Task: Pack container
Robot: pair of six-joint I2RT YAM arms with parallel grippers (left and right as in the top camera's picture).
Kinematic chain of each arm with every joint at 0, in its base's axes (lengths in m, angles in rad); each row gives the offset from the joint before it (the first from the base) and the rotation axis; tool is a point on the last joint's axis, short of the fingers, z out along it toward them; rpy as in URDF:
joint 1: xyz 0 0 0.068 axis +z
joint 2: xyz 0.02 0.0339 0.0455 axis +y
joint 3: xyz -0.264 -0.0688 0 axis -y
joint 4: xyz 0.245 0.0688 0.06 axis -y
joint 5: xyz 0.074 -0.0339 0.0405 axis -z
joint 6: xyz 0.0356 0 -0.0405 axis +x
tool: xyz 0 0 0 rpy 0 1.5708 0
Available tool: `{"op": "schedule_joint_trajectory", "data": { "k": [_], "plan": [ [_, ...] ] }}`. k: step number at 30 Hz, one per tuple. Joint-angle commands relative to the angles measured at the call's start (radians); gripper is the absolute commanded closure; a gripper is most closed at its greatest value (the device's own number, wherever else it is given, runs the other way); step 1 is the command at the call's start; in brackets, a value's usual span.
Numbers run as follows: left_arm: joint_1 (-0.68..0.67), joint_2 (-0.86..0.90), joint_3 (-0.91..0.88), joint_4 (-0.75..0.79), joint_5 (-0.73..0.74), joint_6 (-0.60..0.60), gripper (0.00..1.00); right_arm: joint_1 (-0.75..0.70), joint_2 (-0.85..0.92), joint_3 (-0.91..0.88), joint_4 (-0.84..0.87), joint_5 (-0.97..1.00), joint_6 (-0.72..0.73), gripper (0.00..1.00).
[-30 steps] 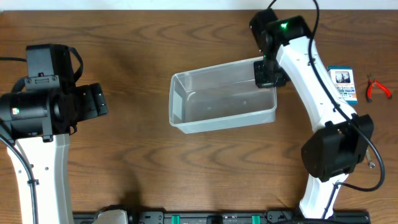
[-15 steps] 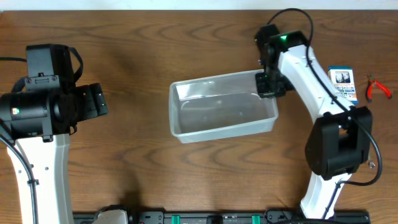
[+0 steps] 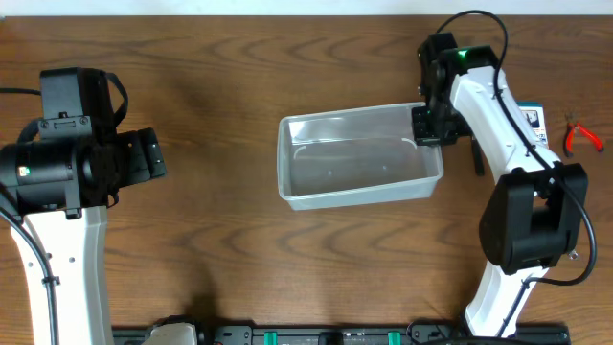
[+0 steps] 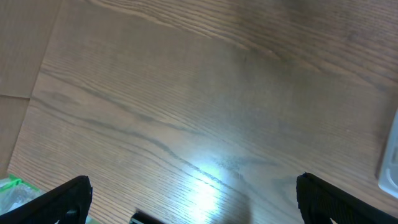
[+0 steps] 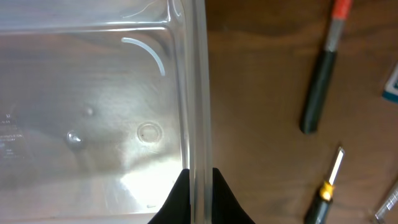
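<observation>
The container [image 3: 316, 187] is a clear plastic tub, empty, at the middle right of the table. My right gripper [image 3: 428, 126] is shut on its right wall; in the right wrist view the two black fingers [image 5: 200, 190] pinch the clear rim [image 5: 199, 93] between them. My left gripper [image 4: 193, 199] is open and empty over bare wood at the far left, well away from the tub, whose edge just shows at the right of the left wrist view [image 4: 390, 155].
Red-handled pliers [image 3: 579, 137] and a small blue-and-white box [image 3: 536, 123] lie at the far right. A black-handled screwdriver [image 5: 318, 87] and a yellow-collared screwdriver [image 5: 328, 186] lie right of the tub.
My right gripper has dragged the container to the right and turned it nearly square to the table edge. The left arm has not moved.
</observation>
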State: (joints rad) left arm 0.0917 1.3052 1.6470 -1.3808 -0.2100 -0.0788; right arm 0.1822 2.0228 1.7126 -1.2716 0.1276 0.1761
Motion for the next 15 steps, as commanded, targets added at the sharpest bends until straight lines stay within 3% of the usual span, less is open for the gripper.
{"op": "schedule_joint_trajectory", "data": {
  "k": [1,15],
  "plan": [
    [0.005,0.002,0.006,-0.004,-0.008,-0.01,0.02,0.022,-0.022,-0.033,0.035,0.032,0.023,0.99],
    [0.005,0.002,0.006,-0.018,-0.008,-0.01,0.02,0.027,-0.022,-0.171,0.135,0.013,0.117,0.99]
  ]
}}
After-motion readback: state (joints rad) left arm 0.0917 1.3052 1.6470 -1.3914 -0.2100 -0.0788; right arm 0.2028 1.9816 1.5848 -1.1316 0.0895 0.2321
